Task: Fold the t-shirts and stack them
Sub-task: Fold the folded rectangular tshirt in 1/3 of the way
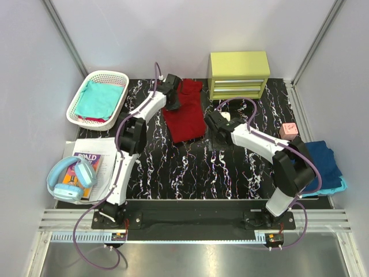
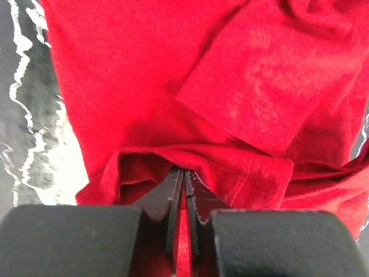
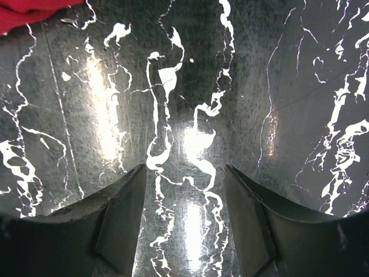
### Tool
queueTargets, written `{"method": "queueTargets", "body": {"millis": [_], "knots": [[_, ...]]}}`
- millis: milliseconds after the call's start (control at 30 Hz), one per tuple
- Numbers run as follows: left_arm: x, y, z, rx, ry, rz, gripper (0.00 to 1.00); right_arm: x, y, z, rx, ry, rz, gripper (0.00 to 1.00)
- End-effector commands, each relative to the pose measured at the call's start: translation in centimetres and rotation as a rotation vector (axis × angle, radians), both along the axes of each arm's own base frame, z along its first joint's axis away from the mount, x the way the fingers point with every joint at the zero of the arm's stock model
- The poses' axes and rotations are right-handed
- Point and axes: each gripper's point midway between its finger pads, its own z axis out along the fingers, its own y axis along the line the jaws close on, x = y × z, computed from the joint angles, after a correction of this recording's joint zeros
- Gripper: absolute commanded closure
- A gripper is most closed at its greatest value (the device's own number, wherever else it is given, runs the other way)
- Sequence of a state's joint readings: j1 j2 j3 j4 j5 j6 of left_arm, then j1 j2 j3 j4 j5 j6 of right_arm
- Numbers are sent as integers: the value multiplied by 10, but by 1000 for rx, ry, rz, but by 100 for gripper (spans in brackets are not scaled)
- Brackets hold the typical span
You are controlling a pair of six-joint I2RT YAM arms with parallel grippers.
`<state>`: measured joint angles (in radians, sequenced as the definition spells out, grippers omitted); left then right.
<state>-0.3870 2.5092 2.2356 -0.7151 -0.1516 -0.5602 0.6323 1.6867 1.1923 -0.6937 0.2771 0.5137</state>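
Roughly midway, I judge: the dark red t-shirt point(image 1: 184, 112) lies at 12 o'clock on the worktop point(image 1: 190, 167) as a long narrow strip, one sleeve turned in, not yet folded short or stacked. The left jaws are clenched on its edge at 11 o'clock, thin cloth pinched between them; the right jaws stand spread and bare over the worktop at the shirt's 3 o'clock. A navy t-shirt point(image 1: 320, 156) on a light blue t-shirt point(image 1: 340, 186) sits folded at 4 o'clock; a teal t-shirt point(image 1: 101, 98) waits rumpled in the white lattice basket point(image 1: 75, 118) at 10 o'clock. Cloth looks soft, matte knit; the black marbled worktop is glossy
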Motion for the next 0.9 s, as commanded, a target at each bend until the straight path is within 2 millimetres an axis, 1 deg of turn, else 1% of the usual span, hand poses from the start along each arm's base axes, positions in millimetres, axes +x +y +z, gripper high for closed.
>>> {"method": "queueTargets", "body": {"millis": [0, 67, 100, 200, 267, 300, 333, 367, 433, 467, 533, 567, 600, 633, 667, 700, 733, 767, 800, 833, 867], "knots": [[30, 20, 22, -35, -67, 42, 86, -1, -4, 13, 12, -38, -17, 37], [37, 24, 33, -47, -97, 52, 84, -5, -4, 10, 15, -28, -20, 38], [41, 27, 43, -57, -119, 61, 82, -6, -5, 8, 15, -20, -23, 38], [50, 30, 58, -83, -156, 67, 78, -9, -5, 6, 17, -11, -23, 38], [51, 30, 57, -96, -155, 71, 73, -9, -5, 7, 20, -14, -26, 38], [49, 30, 51, -101, -139, 67, 70, -9, -5, 7, 22, -15, -27, 38], [48, 29, 46, -107, -127, 61, 68, -9, -5, 8, 22, -17, -29, 38], [41, 28, 36, -111, -95, 53, 68, -9, -4, 8, 24, -18, -27, 38], [32, 26, 33, -119, -74, 58, 67, -10, -4, 9, 27, -18, -26, 39], [17, 22, 33, -117, -50, 47, 67, -10, -3, 9, 30, -18, -26, 39], [3, 15, 41, -115, -61, 31, 65, -9, -2, 9, 29, -19, -25, 38], [-20, 8, 47, -99, -53, 7, 64, -8, -1, 9, 29, -22, -22, 38], [-27, 4, 53, -91, -76, -6, 62, -7, 0, 7, 25, -22, -24, 37], [-50, 7, 37, -61, -34, -11, 59, -4, -1, 8, 18, -28, -24, 36], [-63, 0, 63, -66, -78, -28, 57, 0, 1, 8, 17, -36, -27, 36], [-72, -3, 67, -71, -91, -38, 56, 2, 2, 8, 16, -38, -26, 35], [-94, 2, 51, -53, -45, -44, 54, 5, 3, 10, 13, -47, -24, 34], [-104, 1, 70, -63, -77, -49, 53, 9, 7, 12, 18, -53, -21, 34], [-111, 4, 73, -64, -85, -41, 51, 12, 9, 13, 22, -56, -21, 34], [-129, 12, 59, -46, -52, -37, 50, 12, 11, 13, 29, -52, -16, 34], [-134, 19, 73, -47, -85, -28, 48, 16, 16, 13, 42, -54, -18, 34]]}}
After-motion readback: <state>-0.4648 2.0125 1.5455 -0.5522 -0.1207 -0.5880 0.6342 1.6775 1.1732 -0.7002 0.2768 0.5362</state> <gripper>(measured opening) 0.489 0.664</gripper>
